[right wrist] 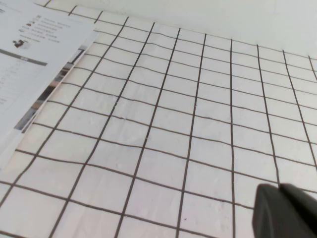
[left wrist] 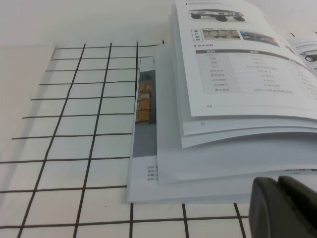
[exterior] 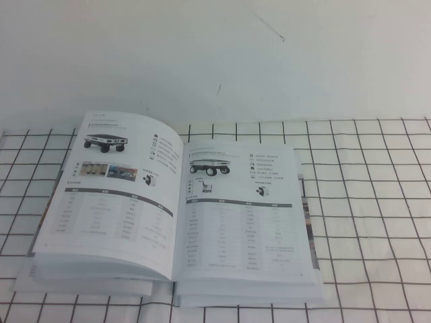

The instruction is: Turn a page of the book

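Left gripper (left wrist: 285, 206): only dark fingertips show in the left wrist view, raised well above the worktop at the near left; tips lie pressed together with only a thin seam between, holding nothing.
Right gripper (right wrist: 285, 210): a dark tip in the right wrist view, over bare grid on the right side of the worktop, well apart from the book; whether it is clenched or released I cannot tell.
Book (exterior: 101, 272): open flat on the left half of the worktop, near edge by the near edge, spine running near to far.
Page (exterior: 242, 215): top sheet on the right stack, lying flat, cart photo towards the far edge, table below it.
Left-hand page (exterior: 114, 202): bowed upward, cart with two colour photos.
Gridded mat (exterior: 363, 202): black lines on white, under the book, reaching the right edge.
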Motion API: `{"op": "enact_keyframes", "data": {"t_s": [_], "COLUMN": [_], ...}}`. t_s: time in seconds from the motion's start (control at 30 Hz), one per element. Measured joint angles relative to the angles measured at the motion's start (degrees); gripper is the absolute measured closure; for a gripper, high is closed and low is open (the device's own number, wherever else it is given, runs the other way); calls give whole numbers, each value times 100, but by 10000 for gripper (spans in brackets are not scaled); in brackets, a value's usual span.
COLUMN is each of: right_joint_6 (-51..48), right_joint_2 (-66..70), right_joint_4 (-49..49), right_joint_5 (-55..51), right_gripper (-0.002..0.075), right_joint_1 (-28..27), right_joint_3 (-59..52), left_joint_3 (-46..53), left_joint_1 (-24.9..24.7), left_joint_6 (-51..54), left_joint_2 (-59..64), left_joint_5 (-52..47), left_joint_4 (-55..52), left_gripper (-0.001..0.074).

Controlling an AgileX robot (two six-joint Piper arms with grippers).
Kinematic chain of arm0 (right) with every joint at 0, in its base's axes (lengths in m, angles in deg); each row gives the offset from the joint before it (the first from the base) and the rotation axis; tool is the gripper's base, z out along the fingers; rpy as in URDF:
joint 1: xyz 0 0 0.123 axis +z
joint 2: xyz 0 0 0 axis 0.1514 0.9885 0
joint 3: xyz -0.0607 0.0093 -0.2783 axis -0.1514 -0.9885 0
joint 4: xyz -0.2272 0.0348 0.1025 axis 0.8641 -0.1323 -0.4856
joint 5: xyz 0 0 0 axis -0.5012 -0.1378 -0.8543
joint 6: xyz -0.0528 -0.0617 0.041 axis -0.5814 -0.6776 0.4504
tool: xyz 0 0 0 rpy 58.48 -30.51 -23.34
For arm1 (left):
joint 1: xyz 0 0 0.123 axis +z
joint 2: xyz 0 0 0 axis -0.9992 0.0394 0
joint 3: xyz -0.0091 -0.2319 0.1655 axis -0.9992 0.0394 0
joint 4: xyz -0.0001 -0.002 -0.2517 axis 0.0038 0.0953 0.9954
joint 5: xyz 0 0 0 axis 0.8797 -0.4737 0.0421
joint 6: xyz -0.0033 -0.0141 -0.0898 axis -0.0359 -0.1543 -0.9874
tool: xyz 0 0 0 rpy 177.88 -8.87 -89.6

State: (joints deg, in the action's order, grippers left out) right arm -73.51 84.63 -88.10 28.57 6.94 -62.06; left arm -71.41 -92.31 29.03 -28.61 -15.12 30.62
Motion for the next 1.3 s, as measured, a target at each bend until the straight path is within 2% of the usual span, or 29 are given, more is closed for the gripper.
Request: {"op": "enact_keyframes", "data": {"t_s": [1.3], "right_joint_6": [-22], "right_joint_2": [0], "right_joint_4": [0], "right_joint_5": [148], "right_gripper": [728], "right_joint_1": [0], "right_joint_3": [-9], "left_joint_3": [12], "left_joint_1": [0], "left_joint_6": [0], "left_joint_2": [0], "left_joint_5": [179], "left_joint_4": [31], "left_gripper": [738]}}
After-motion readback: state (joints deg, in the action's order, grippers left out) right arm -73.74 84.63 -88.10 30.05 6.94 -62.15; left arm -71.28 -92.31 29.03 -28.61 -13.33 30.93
